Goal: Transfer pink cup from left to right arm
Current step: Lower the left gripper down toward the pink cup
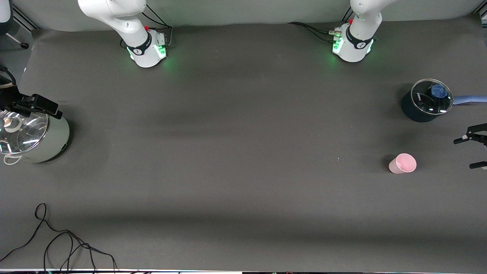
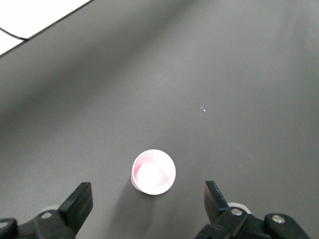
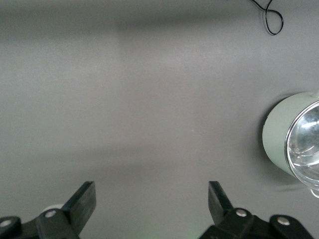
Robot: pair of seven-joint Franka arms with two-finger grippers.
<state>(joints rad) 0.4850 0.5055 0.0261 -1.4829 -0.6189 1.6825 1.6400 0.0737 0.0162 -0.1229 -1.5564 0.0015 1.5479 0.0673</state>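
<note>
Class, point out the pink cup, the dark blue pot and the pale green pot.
pink cup (image 1: pixel 403 163), front view, inside of cup.
dark blue pot (image 1: pixel 415 109), front view, side wall.
pale green pot (image 1: pixel 57 139), front view, side wall.

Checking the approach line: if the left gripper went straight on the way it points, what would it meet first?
Probably the pink cup, upright on the table between the open left gripper's fingers' line; depth is unclear.

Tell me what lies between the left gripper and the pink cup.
Nothing: in the left wrist view only bare table separates the open left gripper from the upright pink cup.
</note>
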